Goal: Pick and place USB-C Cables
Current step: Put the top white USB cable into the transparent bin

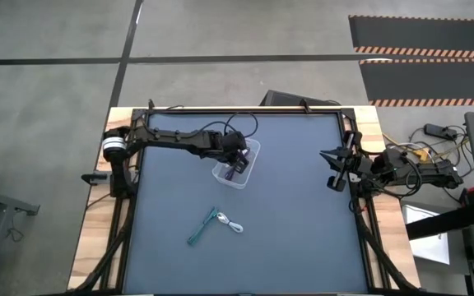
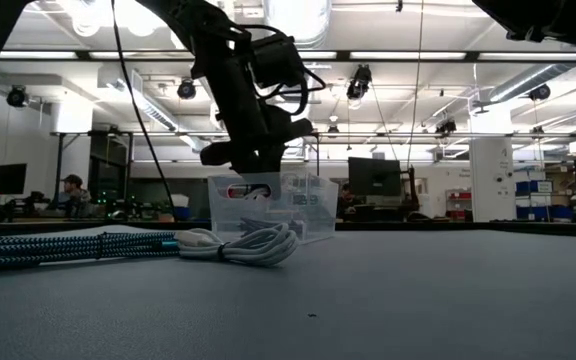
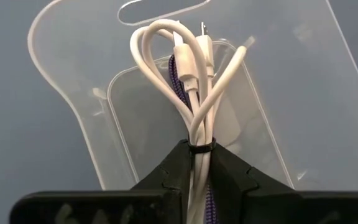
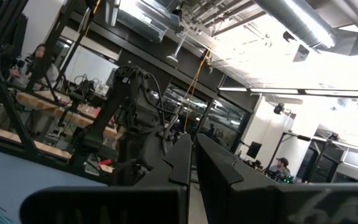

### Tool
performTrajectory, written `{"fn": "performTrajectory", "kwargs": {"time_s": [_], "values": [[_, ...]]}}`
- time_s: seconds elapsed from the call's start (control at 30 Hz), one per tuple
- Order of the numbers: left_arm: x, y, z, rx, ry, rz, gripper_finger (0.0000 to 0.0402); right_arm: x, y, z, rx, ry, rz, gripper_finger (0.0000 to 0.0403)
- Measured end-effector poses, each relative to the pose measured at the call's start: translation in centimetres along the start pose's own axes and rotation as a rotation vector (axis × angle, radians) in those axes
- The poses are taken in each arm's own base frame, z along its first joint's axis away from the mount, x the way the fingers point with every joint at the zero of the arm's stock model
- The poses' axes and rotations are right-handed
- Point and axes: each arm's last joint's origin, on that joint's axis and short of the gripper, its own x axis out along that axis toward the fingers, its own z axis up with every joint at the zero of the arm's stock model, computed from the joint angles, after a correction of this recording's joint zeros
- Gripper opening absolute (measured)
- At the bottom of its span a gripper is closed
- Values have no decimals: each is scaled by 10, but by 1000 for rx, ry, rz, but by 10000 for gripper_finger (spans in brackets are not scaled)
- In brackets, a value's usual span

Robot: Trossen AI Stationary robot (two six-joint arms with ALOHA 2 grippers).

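My left gripper (image 1: pixel 235 161) is over the clear bin (image 1: pixel 253 149), pointing down, and is shut on a white cable bundle (image 3: pixel 191 74). A purple braided cable (image 3: pixel 172 78) runs behind the white one. In the low view the gripper (image 2: pixel 258 160) sits at the top of the bin (image 2: pixel 313 205). A teal-green cable (image 1: pixel 202 227) and a second white cable (image 1: pixel 232 224) lie flat on the mat near the front, and both also show in the low view, the teal-green cable (image 2: pixel 68 247) and the white cable (image 2: pixel 253 245). My right gripper (image 1: pixel 336 170) waits shut at the table's right edge. My left gripper pinches the white bundle between its two fingers, just behind its black tie (image 3: pixel 201 148), coming from above and pointing down. A purple strand (image 3: pixel 207 198) also shows between the fingers. The loops reach beyond the fingertips into the bin (image 3: pixel 278 93). I cannot tell whether they touch its bottom.
The dark mat (image 1: pixel 295 230) lies open to the right of the bin and of the loose cables. Wooden borders and the black frame rail (image 1: pixel 245 109) edge the table. Beyond the table, people sit at desks (image 2: pixel 68 190) in the room.
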Motion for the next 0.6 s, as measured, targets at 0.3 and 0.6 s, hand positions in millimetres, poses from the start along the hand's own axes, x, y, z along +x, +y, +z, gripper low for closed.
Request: {"fn": "performTrajectory", "kwargs": {"time_s": [0.3,0.6], "values": [[0,1,0,-1,0,1,38,0,0,0,0,0,0,13],[0,1,1,-4,-1,4,39,0,0,0,0,1,0,13]]}}
